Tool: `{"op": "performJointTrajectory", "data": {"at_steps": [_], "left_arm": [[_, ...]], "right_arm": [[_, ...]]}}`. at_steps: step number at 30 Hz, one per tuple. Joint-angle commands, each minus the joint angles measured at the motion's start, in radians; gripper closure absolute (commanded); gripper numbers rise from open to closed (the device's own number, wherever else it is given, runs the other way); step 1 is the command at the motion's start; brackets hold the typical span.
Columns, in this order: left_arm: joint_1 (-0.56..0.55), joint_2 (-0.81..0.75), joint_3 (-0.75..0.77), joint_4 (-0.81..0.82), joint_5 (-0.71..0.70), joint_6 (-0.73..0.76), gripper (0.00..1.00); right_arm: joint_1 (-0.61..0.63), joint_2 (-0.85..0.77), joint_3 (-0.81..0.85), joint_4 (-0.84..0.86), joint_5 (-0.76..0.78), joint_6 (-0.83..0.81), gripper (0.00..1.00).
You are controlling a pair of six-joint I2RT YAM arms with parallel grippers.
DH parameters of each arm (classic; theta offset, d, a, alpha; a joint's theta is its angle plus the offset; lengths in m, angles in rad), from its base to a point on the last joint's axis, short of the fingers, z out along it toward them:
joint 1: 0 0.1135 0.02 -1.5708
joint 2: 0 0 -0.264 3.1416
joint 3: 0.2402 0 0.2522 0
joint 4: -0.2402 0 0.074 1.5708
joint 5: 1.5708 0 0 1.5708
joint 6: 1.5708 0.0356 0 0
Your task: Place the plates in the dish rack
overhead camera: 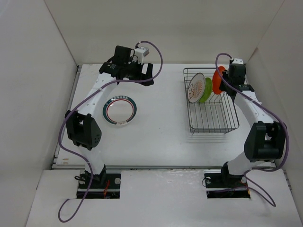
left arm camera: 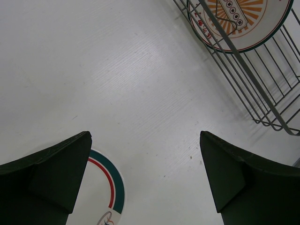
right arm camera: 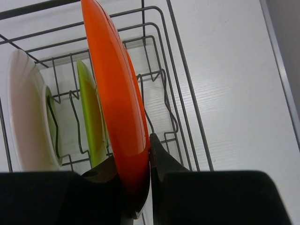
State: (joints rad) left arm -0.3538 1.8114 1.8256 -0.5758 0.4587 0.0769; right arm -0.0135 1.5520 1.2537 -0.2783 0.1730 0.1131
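The grey wire dish rack point(overhead camera: 213, 118) stands at the right. The sunburst plate point(overhead camera: 195, 88) and the lime green plate point(overhead camera: 206, 90) stand upright in its far end. My right gripper point(overhead camera: 226, 75) is shut on the orange plate point(overhead camera: 218, 79) and holds it on edge over the rack's far right end; the wrist view shows the orange plate point(right arm camera: 117, 93) pinched between the fingers point(right arm camera: 161, 157), with the green plate point(right arm camera: 91, 117) and the sunburst plate's white back point(right arm camera: 28, 112) beyond. The ringed white plate point(overhead camera: 120, 111) lies flat on the table at the left. My left gripper point(overhead camera: 142, 75) is open and empty above and behind it.
White walls enclose the table on the left, back and right. The left wrist view shows the ringed plate's rim point(left arm camera: 110, 187) by the left finger and the rack's corner point(left arm camera: 262, 93) with the sunburst plate point(left arm camera: 243, 23) at the top right.
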Motion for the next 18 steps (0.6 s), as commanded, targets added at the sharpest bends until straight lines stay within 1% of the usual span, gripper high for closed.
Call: {"op": "performJointTrajectory", "data": {"at_steps": [1, 5, 6, 8, 9, 10, 11, 12, 13, 16, 18], "left_arm": [[-0.005, -0.015, 0.023, 0.017, 0.001, -0.005, 0.0], [-0.005, -0.024, 0.014, 0.017, 0.011, -0.005, 0.0], [-0.005, -0.024, 0.014, 0.017, 0.011, -0.005, 0.0], [-0.005, -0.024, 0.014, 0.017, 0.011, -0.005, 0.0], [-0.005, -0.024, 0.014, 0.017, 0.011, -0.005, 0.0], [-0.005, -0.024, 0.014, 0.017, 0.011, -0.005, 0.0], [-0.005, -0.024, 0.014, 0.017, 0.011, -0.005, 0.0], [-0.005, -0.024, 0.014, 0.017, 0.011, -0.005, 0.0], [-0.005, -0.024, 0.014, 0.017, 0.011, -0.005, 0.0], [-0.005, -0.024, 0.014, 0.017, 0.011, -0.005, 0.0], [-0.005, -0.024, 0.014, 0.017, -0.005, -0.005, 0.0]], "right_arm": [[-0.008, 0.013, 0.041, 0.062, -0.024, 0.028, 0.97], [-0.008, 0.031, 0.041, 0.062, -0.033, 0.028, 0.96], [-0.008, 0.031, 0.032, 0.062, -0.033, 0.037, 0.93], [-0.008, 0.031, 0.032, 0.062, -0.033, 0.037, 0.81], [-0.008, 0.031, 0.032, 0.062, -0.033, 0.037, 0.77], [-0.008, 0.031, 0.032, 0.062, -0.033, 0.037, 0.7], [-0.008, 0.031, 0.032, 0.062, -0.033, 0.037, 0.66], [-0.008, 0.031, 0.032, 0.062, -0.033, 0.037, 0.63], [-0.008, 0.031, 0.032, 0.062, -0.033, 0.037, 0.63], [-0.008, 0.031, 0.032, 0.053, -0.033, 0.037, 0.56], [-0.008, 0.031, 0.042, 0.044, -0.023, 0.037, 0.56]]}}
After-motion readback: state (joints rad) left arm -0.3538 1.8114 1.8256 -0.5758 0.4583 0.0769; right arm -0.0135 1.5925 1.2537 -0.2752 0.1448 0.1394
